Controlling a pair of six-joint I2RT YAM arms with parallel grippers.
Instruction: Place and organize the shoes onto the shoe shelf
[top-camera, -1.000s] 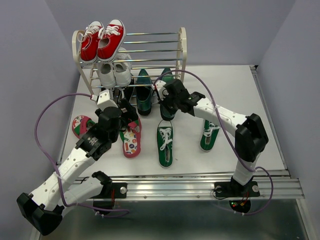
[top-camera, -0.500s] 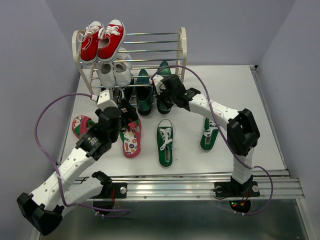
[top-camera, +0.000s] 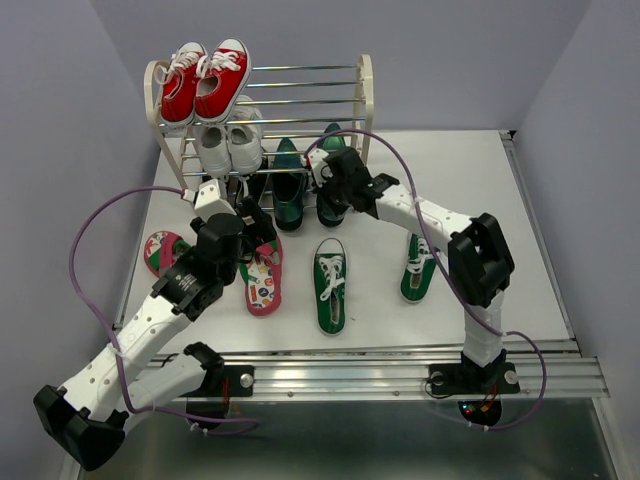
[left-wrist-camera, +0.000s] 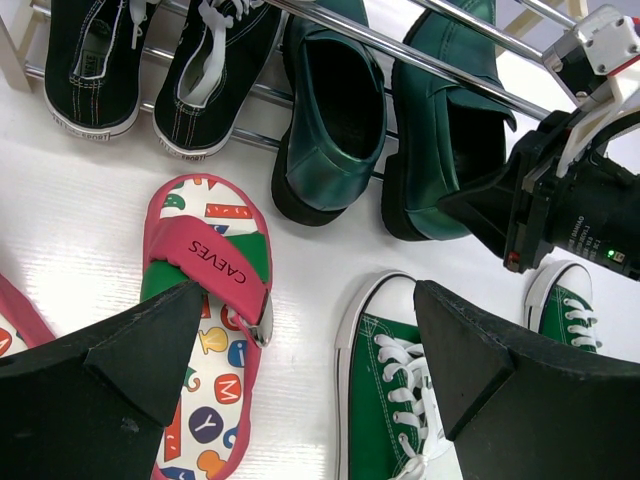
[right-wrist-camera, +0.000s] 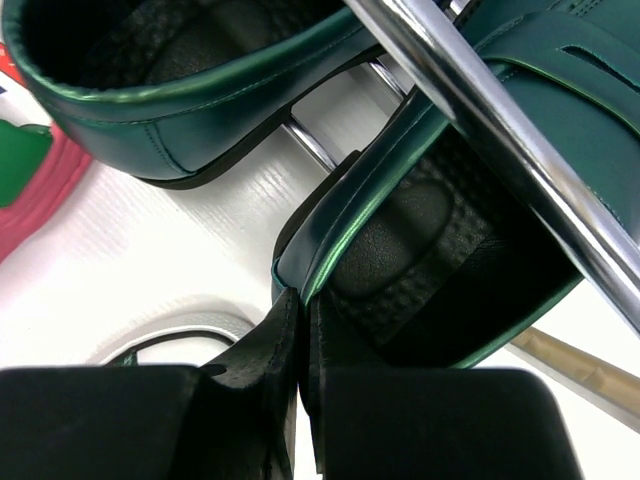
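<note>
The shoe shelf (top-camera: 364, 90) stands at the back. My right gripper (top-camera: 330, 192) is shut on the heel rim of a dark green loafer (right-wrist-camera: 450, 230) and holds it on the bottom tier, under a chrome rod (right-wrist-camera: 480, 120). The other loafer (top-camera: 288, 190) sits on that tier to its left. Two green sneakers (top-camera: 331, 285) (top-camera: 418, 268) lie on the table. One flip-flop (top-camera: 262, 283) lies left of them, another (top-camera: 160, 250) further left. My left gripper (left-wrist-camera: 310, 340) is open and empty, hovering between a flip-flop (left-wrist-camera: 205, 330) and a green sneaker (left-wrist-camera: 395, 400).
Red sneakers (top-camera: 205, 80) sit on the top tier and white sneakers (top-camera: 228, 145) on the middle tier. Black sneakers (left-wrist-camera: 150, 60) stand at the left of the bottom tier. Purple cables loop from both arms.
My right gripper has carried the dark green loafer a little further back on the bottom tier. The left arm has not moved.
</note>
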